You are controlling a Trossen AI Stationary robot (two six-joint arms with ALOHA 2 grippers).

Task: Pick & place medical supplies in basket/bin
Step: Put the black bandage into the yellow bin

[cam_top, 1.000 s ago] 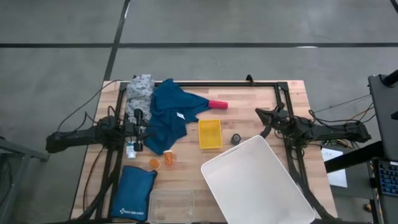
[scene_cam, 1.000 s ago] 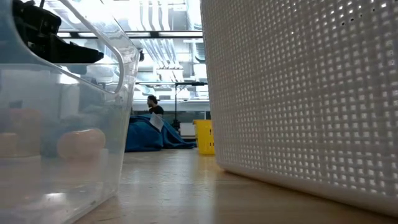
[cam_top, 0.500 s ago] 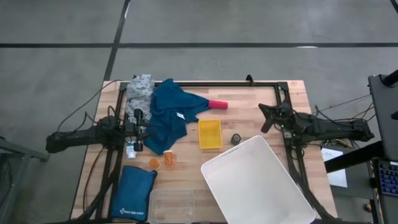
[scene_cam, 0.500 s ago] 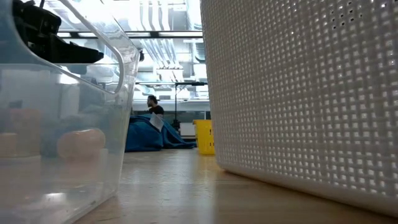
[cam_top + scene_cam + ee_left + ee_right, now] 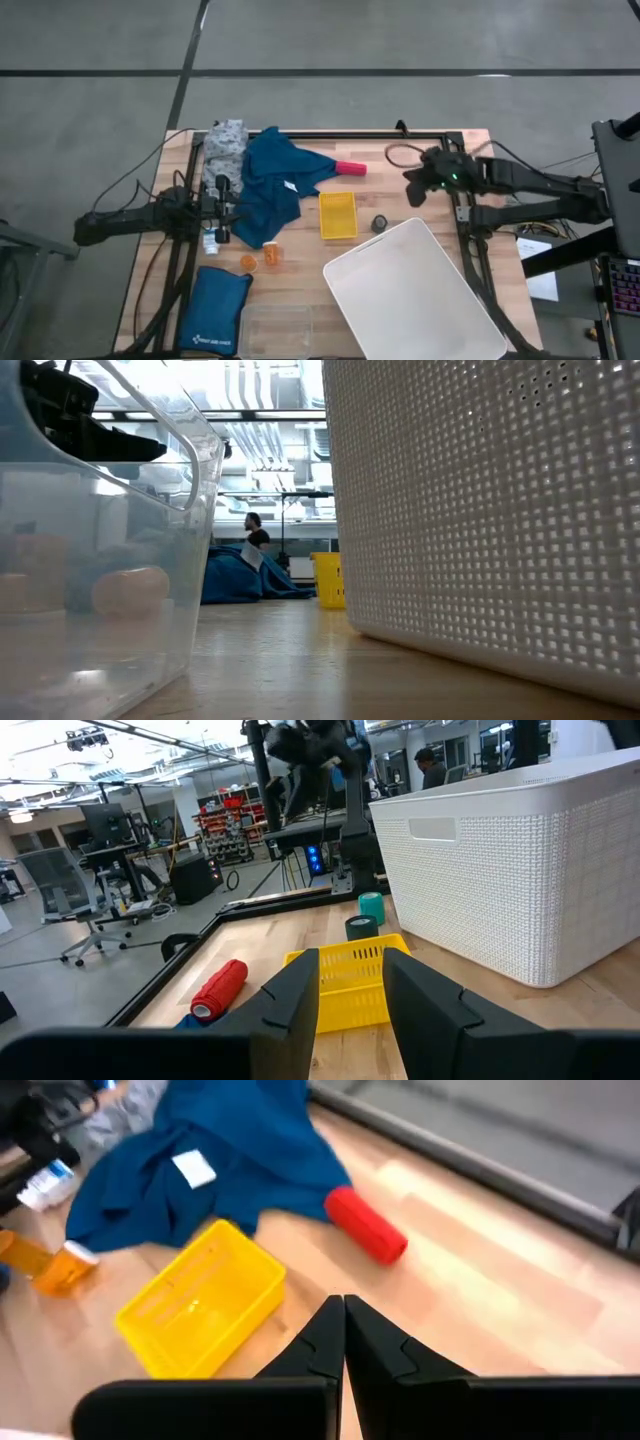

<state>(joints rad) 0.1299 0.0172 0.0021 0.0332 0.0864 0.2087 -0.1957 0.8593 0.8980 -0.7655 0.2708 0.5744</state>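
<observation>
Right gripper (image 5: 412,188): mine, fingers pressed together with nothing between them; over the far right part of the table, beyond the white basket's far corner.
Change since a second ago: my right arm has swung in from the table's right edge toward the middle and lifted, so the gripper now sits farther left and nearer the far rail than before.
Left gripper (image 5: 222,193): mine, fingers parted a little and holding nothing; waiting at the left side of the table, at the edge of the blue cloth, where it was a second ago.
White basket (image 5: 415,290): near right of the table, turned at an angle, unmoved; I see nothing inside it.
Pink roll (image 5: 351,168): lying on the wood just beside the blue cloth's right edge, in front of my right fingers.
Blue cloth (image 5: 272,185): crumpled at the far left centre, white tag showing.
Yellow bin (image 5: 337,215): small, between the blue cloth and the basket.
Dark roll (image 5: 380,224): on the wood just beside the basket's far corner.
Orange bottles (image 5: 262,259): two, lying near the cloth's near edge.
Grey dotted cloth (image 5: 226,146): far left corner, touching the blue cloth.
Everything on the table: same places as before.
</observation>
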